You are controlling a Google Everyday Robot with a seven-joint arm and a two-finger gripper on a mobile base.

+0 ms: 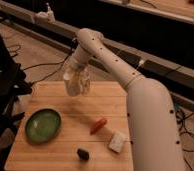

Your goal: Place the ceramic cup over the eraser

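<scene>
Gripper: the gripper [75, 83] hangs over the back left part of the worktop, at the end of the white arm [115, 65], which bends down from an elbow high above the far edge.
Gripper state: the fingers are closed, and a pale cup shape sits between them.
Ceramic cup: the small plain white tapered ceramic cup [70, 88] is at the gripper's tip and looks gripped. Its base is clear of the wood.
Eraser: the small black chunky eraser [83, 154] lies uncovered near the front edge of the worktop, well apart from the ceramic cup and nearer the camera.
Worktop: a light wooden slatted worktop [55, 100] carries all the other things.
Green dish: a round green shallow dish [42, 125] sits on the left side, between the gripper's side and the front edge.
Orange piece: an orange carrot-shaped piece [98, 125] lies near the middle, tilted, behind the eraser.
White block: a white rectangular block [117, 141] lies just right of the eraser, close beside the arm's thick lower section.
Floor: dark cables [40, 65] run across the floor behind the worktop.
</scene>
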